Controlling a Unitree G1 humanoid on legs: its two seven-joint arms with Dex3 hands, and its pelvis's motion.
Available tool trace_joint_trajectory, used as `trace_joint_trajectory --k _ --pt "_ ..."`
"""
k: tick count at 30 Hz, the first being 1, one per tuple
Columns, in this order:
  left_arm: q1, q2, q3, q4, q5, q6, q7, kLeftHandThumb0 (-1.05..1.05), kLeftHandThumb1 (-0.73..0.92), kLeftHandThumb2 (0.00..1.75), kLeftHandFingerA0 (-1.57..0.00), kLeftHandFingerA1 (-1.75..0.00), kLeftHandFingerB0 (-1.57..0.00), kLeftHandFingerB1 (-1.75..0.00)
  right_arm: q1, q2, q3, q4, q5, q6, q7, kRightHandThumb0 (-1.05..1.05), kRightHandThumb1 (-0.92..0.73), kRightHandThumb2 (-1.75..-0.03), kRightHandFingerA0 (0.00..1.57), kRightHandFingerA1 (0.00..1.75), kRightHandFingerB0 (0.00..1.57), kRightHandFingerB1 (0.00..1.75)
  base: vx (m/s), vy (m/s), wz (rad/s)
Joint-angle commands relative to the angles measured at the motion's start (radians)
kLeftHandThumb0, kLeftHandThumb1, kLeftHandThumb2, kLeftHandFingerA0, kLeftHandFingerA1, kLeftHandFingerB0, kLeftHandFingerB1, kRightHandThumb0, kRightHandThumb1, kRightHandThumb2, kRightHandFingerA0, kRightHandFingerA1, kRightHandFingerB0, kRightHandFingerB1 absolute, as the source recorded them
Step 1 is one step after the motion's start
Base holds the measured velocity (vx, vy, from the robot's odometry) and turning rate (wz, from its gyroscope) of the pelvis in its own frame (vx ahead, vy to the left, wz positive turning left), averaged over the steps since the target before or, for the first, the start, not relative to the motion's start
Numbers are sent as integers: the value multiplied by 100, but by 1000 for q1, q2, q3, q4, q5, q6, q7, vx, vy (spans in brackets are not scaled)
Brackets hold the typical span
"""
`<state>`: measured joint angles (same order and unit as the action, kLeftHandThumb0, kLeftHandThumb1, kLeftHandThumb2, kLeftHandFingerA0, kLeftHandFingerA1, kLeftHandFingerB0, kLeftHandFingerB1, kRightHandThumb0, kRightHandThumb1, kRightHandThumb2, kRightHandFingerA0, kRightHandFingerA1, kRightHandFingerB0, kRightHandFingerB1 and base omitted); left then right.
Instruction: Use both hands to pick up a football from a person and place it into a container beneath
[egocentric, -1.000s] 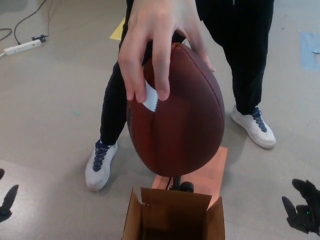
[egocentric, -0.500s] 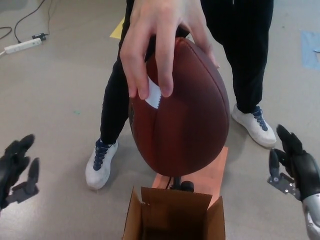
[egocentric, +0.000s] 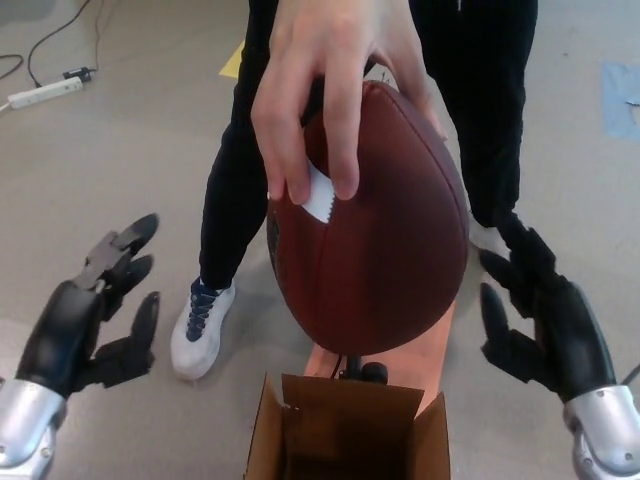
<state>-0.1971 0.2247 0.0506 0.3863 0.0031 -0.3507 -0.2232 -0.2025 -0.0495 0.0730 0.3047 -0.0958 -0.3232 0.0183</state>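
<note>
A person's hand holds a brown football from above, point down, in the middle of the head view. Straight below it an open cardboard box stands at the bottom edge. My left hand is raised at the left of the ball, fingers spread, well apart from it. On the other side my right hand is up with its fingers apart, a short gap from the ball's flank. Neither hand touches the football.
The person stands just behind the box in dark trousers and white shoes. An orange sheet lies on the floor behind the box. A power strip with cables lies far left; blue tape marks the floor far right.
Both hands have risen from the bottom corners and moved inward toward the football. The person has shifted the ball slightly right and up.
</note>
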Motion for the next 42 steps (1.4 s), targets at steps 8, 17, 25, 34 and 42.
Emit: trace_joint_trajectory --k 8,17,25,34,42 --pt "102 -49 -61 -404 -71 187 -33 -90 91 68 -15 -26 -8 -26 112 30 77 -416 160 148 124 -83 -92 -72 11 29 0 0 0 0 0" --pt "93 -58 -77 -464 -75 248 -36 -92 76 110 -17 -33 0 -24 118 54 79 -474 261 164 181 -84 -92 -75 8 29 0 0 0 0 0" --pt "96 -71 -87 -493 -88 293 -42 -91 74 109 -9 -30 -9 -24 125 58 77 -506 285 191 200 -85 -92 -72 8 29 0 1 0 0 0" --pt "95 -76 -96 -522 -84 308 -40 -90 73 109 -14 -32 0 -25 118 82 102 -512 233 244 154 -86 -75 -110 6 32 0 12 0 0 0" --pt "82 -137 -147 -570 -45 316 10 -84 88 68 -10 -25 -9 -23 93 193 218 -472 27 293 -17 -91 -84 -116 0 18 0 7 0 0 0"
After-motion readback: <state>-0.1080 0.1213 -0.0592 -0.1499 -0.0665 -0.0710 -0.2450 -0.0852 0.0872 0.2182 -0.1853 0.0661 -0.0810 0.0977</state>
